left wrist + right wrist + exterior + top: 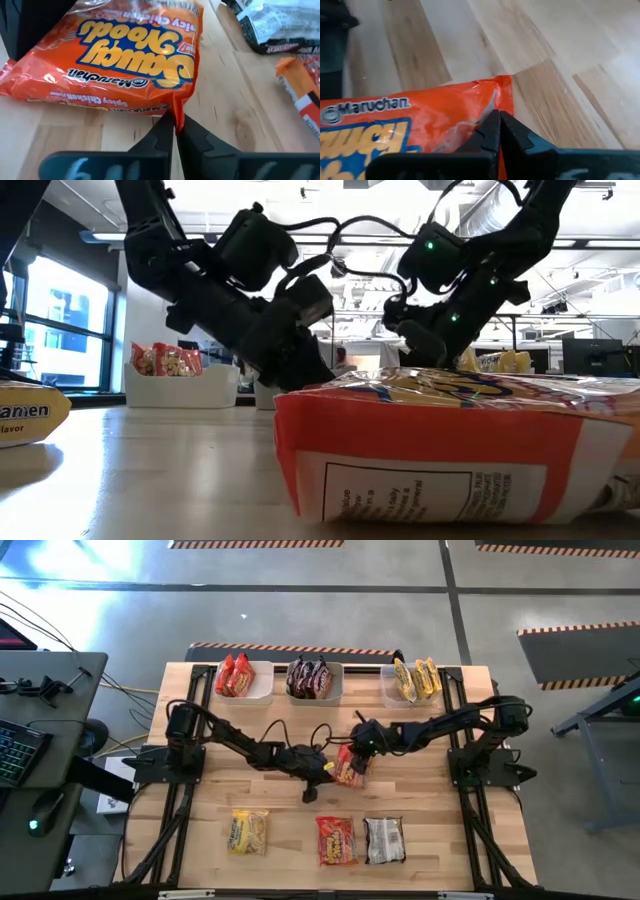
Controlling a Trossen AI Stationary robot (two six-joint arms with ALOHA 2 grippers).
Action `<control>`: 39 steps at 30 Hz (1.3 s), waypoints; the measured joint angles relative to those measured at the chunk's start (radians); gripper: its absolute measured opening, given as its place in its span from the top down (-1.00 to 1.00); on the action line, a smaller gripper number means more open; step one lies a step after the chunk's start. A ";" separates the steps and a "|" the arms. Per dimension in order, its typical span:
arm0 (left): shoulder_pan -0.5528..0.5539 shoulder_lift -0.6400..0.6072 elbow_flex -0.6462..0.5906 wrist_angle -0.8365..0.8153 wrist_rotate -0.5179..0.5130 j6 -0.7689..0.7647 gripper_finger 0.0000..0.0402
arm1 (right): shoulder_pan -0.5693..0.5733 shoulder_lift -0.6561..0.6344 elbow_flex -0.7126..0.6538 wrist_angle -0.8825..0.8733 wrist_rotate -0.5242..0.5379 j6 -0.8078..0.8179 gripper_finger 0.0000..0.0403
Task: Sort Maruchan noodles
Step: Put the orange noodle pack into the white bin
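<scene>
A red-orange Maruchan packet (349, 769) sits mid-table between my two grippers. My left gripper (325, 768) is shut on its left side, my right gripper (358, 750) on its far side. Both wrist views show the packet up close (120, 60) (395, 130). On the near part of the table lie three more packets flat: a yellow one (248, 832), a red-orange one (336, 839) and a silver-and-dark one (384, 839). The low view shows the near red-orange packet (450, 440) large, hiding the held one. My left gripper (176, 120) pinches a corner of the packet's sealed edge (176, 104) between its two fingertips, slanting down from the table's left. My right gripper (498, 117) pinches the packet's seam edge near another corner (496, 95), slanting down from the far right. The packet lies about flat between them; whether it rests on the table I cannot tell.
Three pale bins stand along the far edge: one with red packets (243, 678), one with dark packets (314, 678), one with yellow packets (417, 680). Bare wood lies between the bins and the arms. A desk with a keyboard (15, 745) stands left of the table.
</scene>
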 joint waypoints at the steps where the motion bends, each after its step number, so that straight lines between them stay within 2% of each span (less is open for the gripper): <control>1: 0.000 -0.005 -0.001 -0.006 -0.002 0.017 0.95 | 0.000 -0.009 0.000 -0.001 -0.009 -0.010 1.00; 6: 0.000 -0.048 -0.001 -0.036 -0.030 0.165 0.99 | 0.000 -0.144 0.000 -0.123 -0.033 -0.050 1.00; 8: -0.003 -0.074 -0.001 -0.048 -0.062 0.243 1.00 | 0.002 -0.225 -0.001 -0.206 -0.018 -0.066 1.00; 11: -0.013 -0.117 -0.001 -0.087 -0.138 0.365 1.00 | 0.009 -0.345 -0.053 -0.230 0.006 -0.081 1.00; 15: -0.033 -0.175 -0.002 -0.142 -0.222 0.509 1.00 | 0.011 -0.458 -0.211 -0.022 -0.074 -0.068 1.00; 18: -0.046 -0.211 -0.002 -0.182 -0.255 0.580 1.00 | 0.011 -0.476 -0.338 0.204 -0.122 -0.012 1.00; 21: -0.055 -0.241 -0.001 -0.199 -0.257 0.618 1.00 | 0.011 -0.472 -0.418 0.354 -0.123 0.041 0.93; 25: -0.062 -0.256 -0.002 -0.208 -0.260 0.643 1.00 | 0.011 -0.470 -0.449 0.388 -0.125 0.096 0.66; 33: -0.068 -0.258 -0.002 -0.209 -0.294 0.659 1.00 | 0.015 -0.463 -0.449 0.387 -0.144 0.071 -0.16; 36: -0.077 -0.258 -0.002 -0.209 -0.308 0.675 1.00 | 0.015 -0.447 -0.449 0.391 -0.144 0.007 -0.31; 39: -0.088 -0.258 -0.002 -0.209 -0.320 0.687 1.00 | 0.006 -0.425 -0.449 0.414 -0.142 -0.049 -0.35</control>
